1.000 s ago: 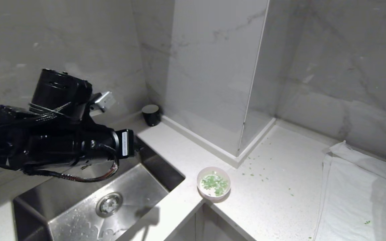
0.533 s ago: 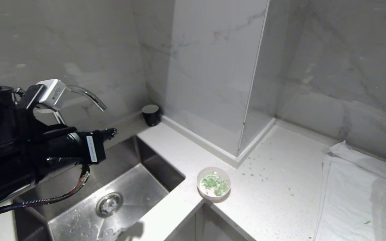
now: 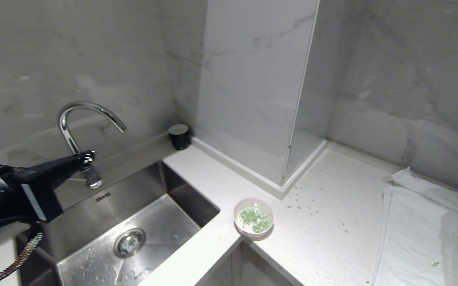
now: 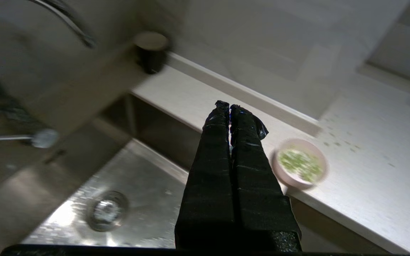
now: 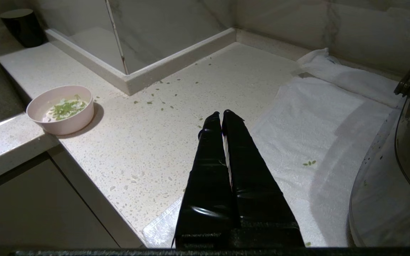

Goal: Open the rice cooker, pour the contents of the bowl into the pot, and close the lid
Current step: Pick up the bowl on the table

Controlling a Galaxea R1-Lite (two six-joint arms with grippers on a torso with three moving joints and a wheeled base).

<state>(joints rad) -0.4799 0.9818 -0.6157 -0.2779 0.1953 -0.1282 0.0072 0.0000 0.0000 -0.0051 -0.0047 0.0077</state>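
Pale pink, the bowl (image 3: 253,217) sits on the speckled white table (image 3: 332,238) at the inner corner of its front edge, just beside the steel sink (image 3: 133,234), with the green contents (image 3: 255,219) lying wet in its whitish inside. More green bits are scattered on the table beyond the bowl, toward the marble pillar (image 3: 253,87). The left gripper (image 3: 88,155) hangs above the far side of the sink from the bowl, in front of the chrome tap (image 3: 82,119), its fingers (image 4: 222,117) clenched together on nothing. The right gripper (image 5: 222,114) is held up nearer the robot, pointing toward the table between the bowl and the white towel (image 5: 315,131), fingers likewise pressed shut and empty. A black cup (image 3: 179,136) stands near the wall behind the sink.
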